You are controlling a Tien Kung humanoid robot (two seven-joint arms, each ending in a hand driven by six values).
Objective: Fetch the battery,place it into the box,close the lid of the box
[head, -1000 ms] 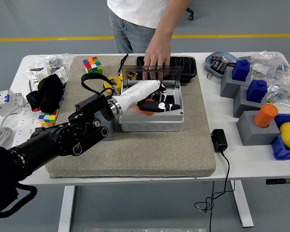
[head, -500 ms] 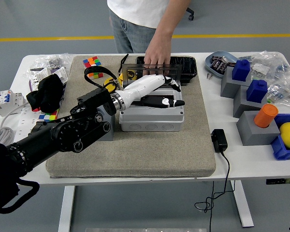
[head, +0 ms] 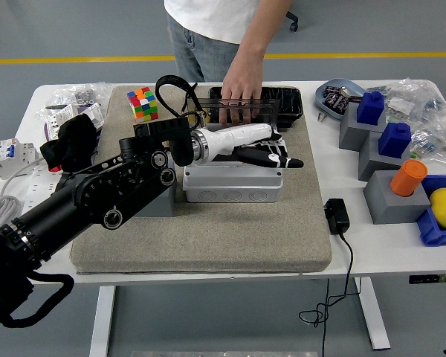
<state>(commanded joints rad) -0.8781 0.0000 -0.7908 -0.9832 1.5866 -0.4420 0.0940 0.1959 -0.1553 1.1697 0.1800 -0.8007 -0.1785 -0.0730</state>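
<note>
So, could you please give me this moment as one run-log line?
left hand: open, over grey box | lid: upright, held by person's hand | right hand: fingertips just in view

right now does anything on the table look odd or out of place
A person's hand rests on the grey box's smoked lid while the robot's left hand reaches over the box. Nothing looks spilled or damaged.

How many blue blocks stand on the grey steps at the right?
2: one blue block on the far grey step, another on the step in front of it. None seems hidden.
</note>
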